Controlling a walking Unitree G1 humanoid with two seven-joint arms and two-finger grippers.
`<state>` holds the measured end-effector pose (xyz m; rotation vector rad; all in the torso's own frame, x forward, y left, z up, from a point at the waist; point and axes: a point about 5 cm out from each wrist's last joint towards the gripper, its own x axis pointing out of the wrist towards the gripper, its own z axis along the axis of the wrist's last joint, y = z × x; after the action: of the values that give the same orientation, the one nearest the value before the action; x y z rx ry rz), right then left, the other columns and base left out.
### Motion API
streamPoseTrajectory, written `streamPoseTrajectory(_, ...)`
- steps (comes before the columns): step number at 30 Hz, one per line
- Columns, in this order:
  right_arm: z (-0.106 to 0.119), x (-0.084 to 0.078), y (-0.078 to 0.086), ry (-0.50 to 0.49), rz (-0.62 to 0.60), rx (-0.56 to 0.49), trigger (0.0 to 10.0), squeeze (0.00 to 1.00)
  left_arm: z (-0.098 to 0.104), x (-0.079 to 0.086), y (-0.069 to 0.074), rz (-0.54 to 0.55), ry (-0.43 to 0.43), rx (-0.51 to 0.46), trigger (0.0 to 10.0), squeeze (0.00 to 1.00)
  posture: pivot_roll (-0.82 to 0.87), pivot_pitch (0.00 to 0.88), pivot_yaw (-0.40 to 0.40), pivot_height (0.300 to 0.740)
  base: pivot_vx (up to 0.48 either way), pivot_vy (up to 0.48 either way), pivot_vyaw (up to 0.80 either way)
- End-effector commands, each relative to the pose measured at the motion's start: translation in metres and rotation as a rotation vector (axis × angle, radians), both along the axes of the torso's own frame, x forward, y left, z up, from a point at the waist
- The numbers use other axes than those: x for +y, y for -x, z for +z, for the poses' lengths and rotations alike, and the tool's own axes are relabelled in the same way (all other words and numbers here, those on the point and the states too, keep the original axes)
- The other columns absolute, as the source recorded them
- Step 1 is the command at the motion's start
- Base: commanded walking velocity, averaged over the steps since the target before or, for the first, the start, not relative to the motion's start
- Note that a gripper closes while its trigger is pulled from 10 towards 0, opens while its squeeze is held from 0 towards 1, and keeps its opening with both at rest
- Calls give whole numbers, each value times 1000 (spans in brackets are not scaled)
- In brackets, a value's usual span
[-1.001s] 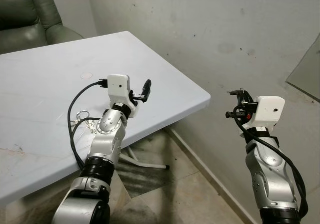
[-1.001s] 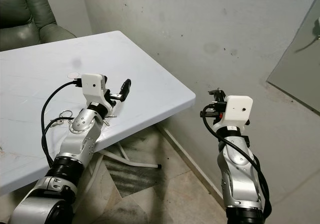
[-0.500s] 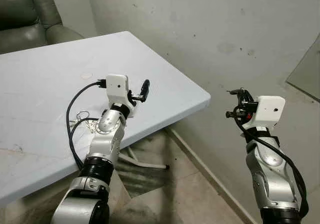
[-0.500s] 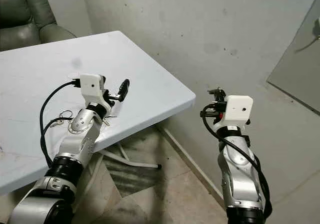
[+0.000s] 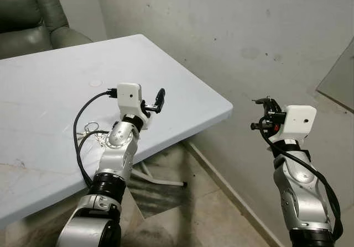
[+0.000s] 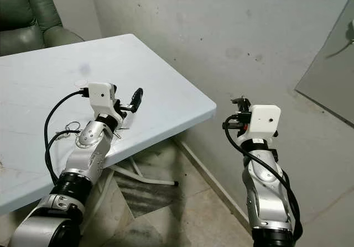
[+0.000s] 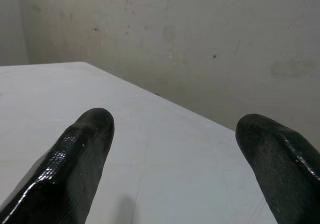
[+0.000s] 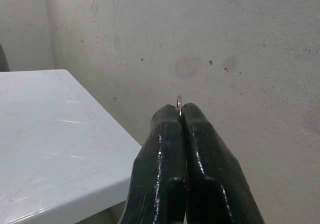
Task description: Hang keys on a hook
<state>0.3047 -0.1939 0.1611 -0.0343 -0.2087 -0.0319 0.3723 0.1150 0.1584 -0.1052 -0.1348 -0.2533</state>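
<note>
A thin metal key ring (image 8: 179,103) pokes up from the seam between the right gripper's (image 8: 181,115) two black fingers, which are pressed flat together on it, at the centre of the right wrist view. In the head views that gripper (image 5: 263,114) sits at right of centre, before the stained wall (image 5: 243,31). The left gripper (image 5: 158,99), fingers spread wide and holding nothing, hovers over the white table (image 5: 50,87) left of centre.
</note>
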Motion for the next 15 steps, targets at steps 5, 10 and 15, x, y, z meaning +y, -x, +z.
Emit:
streamPoseTrajectory(5, 2, -4, 0, 1, -12, -9, 10000, 0, 6, 0, -3, -1, 3, -14, 10000, 0, -78, 0, -41, 740, 0, 0, 0)
streamPoseTrajectory(10, 3, -3, 2, -9, -7, -17, 10000, 0, 5, 1, -1, -6, 6, -20, 10000, 0, -76, 0, -40, 740, 0, 0, 0)
streamPoseTrajectory(15, 2, 1, 7, -11, 12, -30, 10000, 0, 2, 0, 7, -30, 9, -36, 10000, 0, -75, 0, -38, 740, 0, 0, 0)
